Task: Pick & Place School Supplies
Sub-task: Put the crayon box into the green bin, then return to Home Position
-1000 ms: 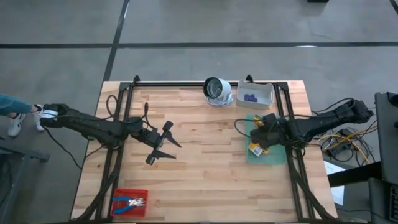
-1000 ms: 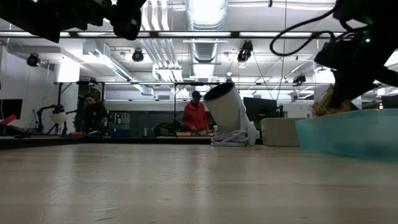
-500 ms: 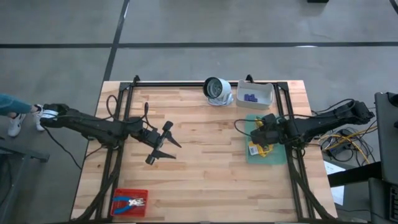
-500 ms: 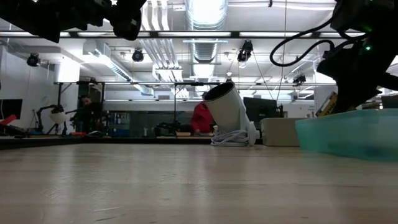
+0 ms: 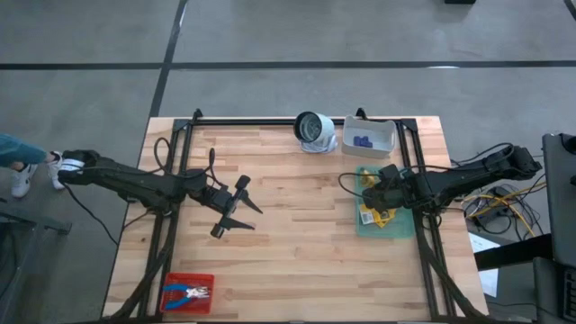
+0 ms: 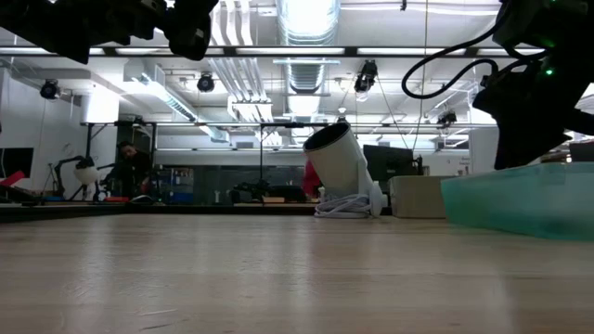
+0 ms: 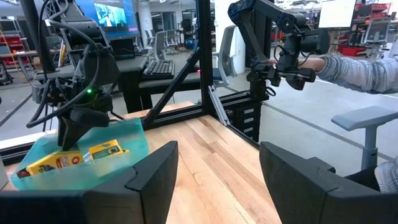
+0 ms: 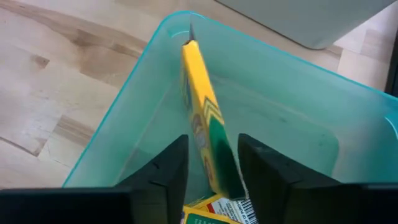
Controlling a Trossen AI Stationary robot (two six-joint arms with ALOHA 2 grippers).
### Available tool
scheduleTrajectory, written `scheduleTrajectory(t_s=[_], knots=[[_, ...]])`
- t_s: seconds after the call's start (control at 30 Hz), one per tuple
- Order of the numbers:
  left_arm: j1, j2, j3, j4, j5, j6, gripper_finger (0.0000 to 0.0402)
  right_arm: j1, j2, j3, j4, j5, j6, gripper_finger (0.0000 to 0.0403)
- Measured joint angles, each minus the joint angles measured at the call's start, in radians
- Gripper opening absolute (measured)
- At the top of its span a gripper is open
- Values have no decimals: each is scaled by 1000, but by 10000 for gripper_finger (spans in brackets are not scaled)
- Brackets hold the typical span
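Crayon boxes (image 5: 373,214) lie inside the translucent green bin (image 5: 402,225) near the right edge of the table (image 5: 297,261), about midway along that edge. The right claw (image 5: 377,202) is lowered into this bin; in the right wrist view its fingers (image 8: 163,165) stand slightly apart on either side of one upright yellow-and-green crayon box (image 8: 205,134), whose far end leans against the bin wall. Whether the pads touch the box cannot be told. A second box (image 8: 214,210) lies flat below it.

Purple pieces (image 5: 362,140) sit in the white bin (image 5: 382,148) at the far right corner, just beyond the green bin. The white-grey round object (image 5: 313,129) stands at the far edge, beside the white bin. The blue-handled tool (image 5: 193,292) lies in the red tray (image 5: 171,280) at the near left corner.

The left claw (image 5: 239,205) hangs above the table's left-centre, fingers spread wide, nothing between them. The table's centre and near right corner are bare wood.
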Motion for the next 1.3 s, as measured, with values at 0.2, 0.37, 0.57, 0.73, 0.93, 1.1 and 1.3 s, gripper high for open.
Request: scheduleTrajectory(t_s=[0.2,0.37,0.57,0.73,0.93,1.1,1.3], knots=[[0,0,0,0,0,0,232,0,0,0,2,2,0,174],[0,0,0,0,0,0,232,0,0,0,5,2,-3,193],[0,0,0,-1,0,0,232,0,-1,53,-13,-9,-91,196],[0,0,0,-1,0,0,232,0,-2,154,-30,-9,-164,196],[0,0,0,0,0,0,232,0,-1,259,7,-8,-176,196],[0,0,0,1,0,-6,232,0,0,286,174,-5,-301,196],[0,0,0,14,-1,-22,232,19,5,270,565,-47,-622,196]])
